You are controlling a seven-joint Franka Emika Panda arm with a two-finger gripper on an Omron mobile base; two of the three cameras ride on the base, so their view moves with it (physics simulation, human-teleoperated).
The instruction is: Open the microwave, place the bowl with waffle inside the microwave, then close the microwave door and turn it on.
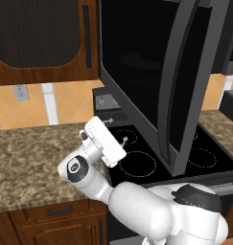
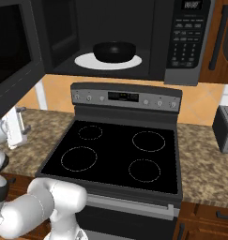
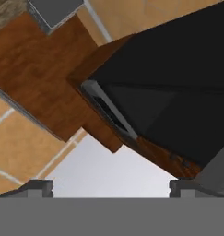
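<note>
Left base view: your gripper (image 1: 119,139) hangs low beside the open microwave door (image 1: 151,81), holding nothing.

Right base view: the bowl (image 2: 115,50) sits inside the microwave (image 2: 134,37).

Hand view: fingertips (image 3: 39,186) stand apart. Judged stiff and hinged, the door should swing if you push its outer edge.

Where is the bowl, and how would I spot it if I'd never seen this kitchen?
Find the black glass-top stove and look straight up to the microwave, whose microwave door hangs open. Inside sits a white round plate, and on it is the bowl. It is the one small round black thing in there, dark against the white plate.
</note>
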